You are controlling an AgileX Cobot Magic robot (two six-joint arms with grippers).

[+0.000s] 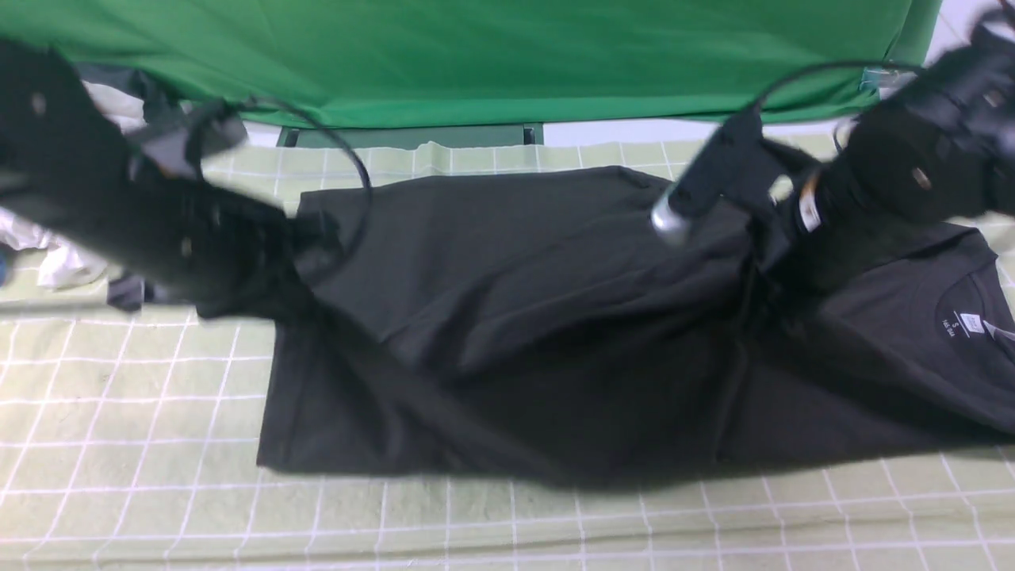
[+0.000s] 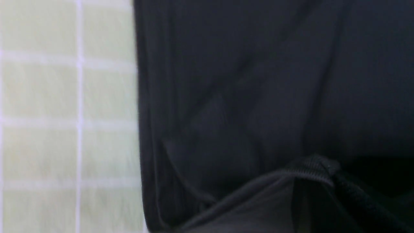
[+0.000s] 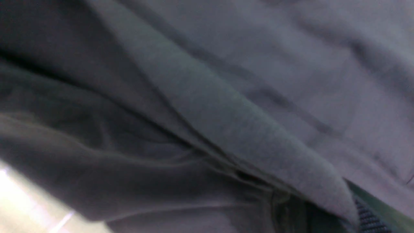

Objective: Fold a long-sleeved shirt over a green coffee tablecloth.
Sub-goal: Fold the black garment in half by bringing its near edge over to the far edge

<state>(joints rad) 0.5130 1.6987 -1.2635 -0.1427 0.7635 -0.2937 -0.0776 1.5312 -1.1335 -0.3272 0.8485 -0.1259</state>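
The black long-sleeved shirt (image 1: pixel 507 317) lies sideways on the green coffee tablecloth (image 1: pixel 119 396), with its neck and white label (image 1: pixel 969 323) to the right. My left gripper (image 1: pixel 305 246) is shut on the shirt's far left edge. My right gripper (image 1: pixel 765 262) pinches the fabric near the shoulder, and a raised fold stretches between the two. In the left wrist view a bunched hem of the shirt (image 2: pixel 258 81) sits against the ribbed pad (image 2: pixel 315 168), beside the grid cloth (image 2: pixel 48 97). In the right wrist view a flap of the shirt (image 3: pixel 226 97) drapes over the ribbed pad (image 3: pixel 367 221).
A plain bright green cloth (image 1: pixel 476 55) hangs along the back. Crumpled white fabric (image 1: pixel 63 254) lies at the far left behind my left arm. Bare grid cloth stretches in front of the shirt to the table's near edge.
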